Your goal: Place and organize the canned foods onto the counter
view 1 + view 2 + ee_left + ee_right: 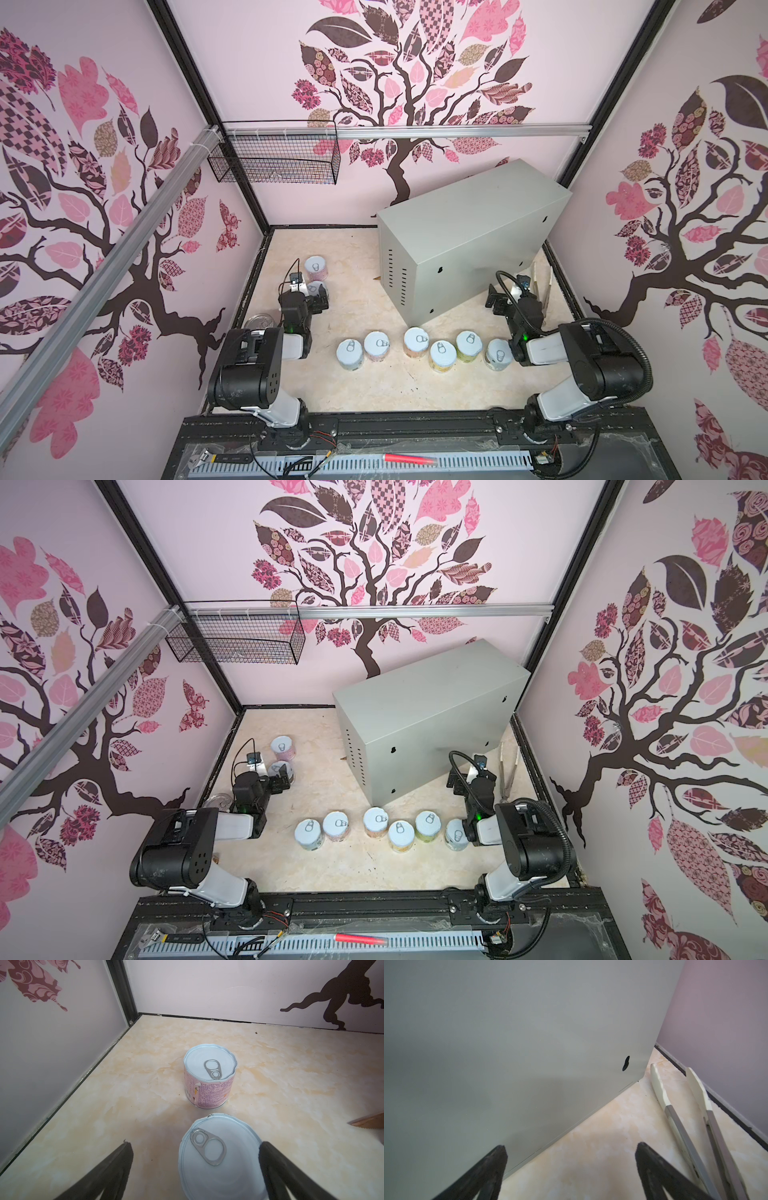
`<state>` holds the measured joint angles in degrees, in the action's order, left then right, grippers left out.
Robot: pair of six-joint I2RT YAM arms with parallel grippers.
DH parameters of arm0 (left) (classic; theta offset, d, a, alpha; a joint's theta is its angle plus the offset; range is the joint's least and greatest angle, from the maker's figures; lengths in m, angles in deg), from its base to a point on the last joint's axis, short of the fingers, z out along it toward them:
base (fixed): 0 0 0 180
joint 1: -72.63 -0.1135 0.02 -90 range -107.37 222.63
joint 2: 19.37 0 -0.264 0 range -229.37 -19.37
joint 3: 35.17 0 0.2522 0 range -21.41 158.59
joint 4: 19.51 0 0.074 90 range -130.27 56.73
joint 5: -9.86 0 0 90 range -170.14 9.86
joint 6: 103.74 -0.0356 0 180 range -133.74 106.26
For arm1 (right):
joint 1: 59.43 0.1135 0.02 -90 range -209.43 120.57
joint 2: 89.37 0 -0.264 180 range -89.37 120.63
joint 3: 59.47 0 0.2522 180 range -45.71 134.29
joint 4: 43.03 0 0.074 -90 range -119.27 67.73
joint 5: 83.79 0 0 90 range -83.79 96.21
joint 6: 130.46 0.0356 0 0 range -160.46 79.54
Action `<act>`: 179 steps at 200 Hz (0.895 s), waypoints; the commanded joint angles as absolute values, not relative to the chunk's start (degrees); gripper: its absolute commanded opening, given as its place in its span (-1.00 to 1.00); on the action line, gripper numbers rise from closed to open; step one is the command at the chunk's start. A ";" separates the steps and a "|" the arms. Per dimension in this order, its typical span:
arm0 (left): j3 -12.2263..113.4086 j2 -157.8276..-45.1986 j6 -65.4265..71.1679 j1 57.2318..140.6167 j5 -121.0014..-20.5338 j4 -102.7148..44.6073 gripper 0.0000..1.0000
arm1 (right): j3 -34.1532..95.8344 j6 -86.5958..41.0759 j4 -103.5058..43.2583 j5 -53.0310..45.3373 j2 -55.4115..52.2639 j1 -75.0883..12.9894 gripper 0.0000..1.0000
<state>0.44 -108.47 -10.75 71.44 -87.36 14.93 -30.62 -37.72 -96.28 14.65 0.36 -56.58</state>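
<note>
Standing at the open front of the cell, I record the counter (469, 232), a light-grey sheet-metal box, set at an angle toward the back right corner of the marbled floor (374, 386). All cans in sight stand upright on that floor. A row of six short cans (416, 341) runs across the front, between the two arms. Two more sit near the left wall: a pink-labelled can (209, 1082) and, just in front of it, a nearer can (220, 1159). The left end effector (194, 1145) is spread wide with the nearer can between its fingers, close against one; contact cannot be confirmed. A silver-topped can (258, 321) shows partly behind the left arm. The right end effector (571, 1146) is likewise spread wide and empty, low beside the counter's long side wall, with metal tongs (696, 1088) lying just beside it along the right wall.
</note>
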 commanded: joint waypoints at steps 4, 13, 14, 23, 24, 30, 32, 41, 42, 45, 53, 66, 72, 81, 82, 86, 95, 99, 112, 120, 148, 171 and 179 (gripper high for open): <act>1.14 -108.34 -11.08 71.40 -86.69 15.02 0.96 | -29.86 -37.82 -97.09 14.17 0.30 -56.85 0.99; 0.84 -108.24 -11.32 71.39 -86.87 15.61 0.96 | -30.55 -37.29 -98.57 15.42 0.11 -56.77 0.99; 0.84 -108.19 -11.34 71.44 -87.02 15.73 0.96 | -30.55 -37.29 -98.57 15.42 0.11 -56.77 0.99; 1.23 -107.55 -9.99 71.72 -90.86 15.22 0.96 | -31.60 -36.20 -100.11 17.90 -1.75 -56.76 0.99; 1.33 -107.45 -9.84 71.74 -91.39 14.88 0.96 | -31.67 -36.04 -99.67 18.16 -2.15 -56.78 0.99; 2.25 -106.54 -8.63 71.86 -93.93 12.45 0.96 | -31.52 -35.28 -96.51 19.73 -4.66 -56.91 0.99; 2.55 -106.20 -8.46 71.82 -94.20 11.27 0.96 | -31.26 -35.01 -94.64 20.16 -6.09 -56.96 0.99; 4.60 -104.48 -8.82 71.82 -93.87 5.39 0.96 | -30.20 -34.75 -89.28 20.65 -10.18 -57.03 0.99; 4.87 -104.29 -8.95 71.79 -93.73 4.69 0.96 | -30.20 -34.75 -89.28 20.65 -10.18 -57.03 0.99; 5.89 -103.89 -9.13 71.83 -93.58 2.31 0.96 | -29.80 -34.75 -87.04 20.46 -11.81 -56.99 0.99; 8.41 -103.02 -9.27 71.84 -94.01 -3.41 0.96 | -28.75 -34.35 -83.01 20.38 -14.67 -57.01 0.99; 11.19 -101.59 -8.26 71.86 -95.89 -9.75 0.96 | -27.80 -33.13 -78.84 20.64 -17.85 -57.04 0.99; 11.89 -100.60 -7.82 71.89 -96.20 -11.79 0.96 | -27.29 -32.32 -76.67 20.88 -19.36 -57.05 0.99; 12.79 -98.95 -7.09 71.87 -96.22 -14.58 0.96 | -25.91 -30.63 -72.13 21.64 -21.41 -57.03 0.99; 12.92 -98.67 -6.99 71.86 -96.22 -14.87 0.96 | -25.62 -30.31 -71.62 21.83 -21.55 -57.00 0.99; 13.38 -97.90 -6.60 71.90 -96.21 -16.19 0.96 | -24.88 -29.39 -69.13 22.20 -22.39 -57.02 0.99; 14.62 -96.11 -5.39 71.89 -96.31 -19.23 0.96 | -22.67 -27.40 -63.26 23.16 -23.99 -56.98 0.99; 15.22 -95.30 -4.64 71.88 -96.31 -20.72 0.96 | -21.69 -26.33 -60.54 23.44 -24.67 -57.03 0.99; 17.60 -92.76 -2.52 71.96 -95.79 -26.29 0.96 | -18.34 -22.93 -51.66 23.73 -26.59 -56.98 0.99; 19.30 -91.39 -0.97 72.26 -95.57 -29.57 0.96 | -16.82 -21.33 -46.97 22.84 -27.78 -57.02 0.99; 25.98 -87.39 1.29 76.59 -97.99 -41.01 0.96 | -13.32 -17.05 -34.34 18.60 -32.94 -57.04 1.00; 31.54 -85.18 3.18 81.86 -102.33 -51.09 0.96 | -10.66 -15.92 -26.07 13.53 -37.32 -56.97 1.00; 32.48 -83.98 4.77 82.94 -102.81 -53.41 0.96 | -9.69 -15.61 -23.42 11.66 -38.63 -56.91 1.00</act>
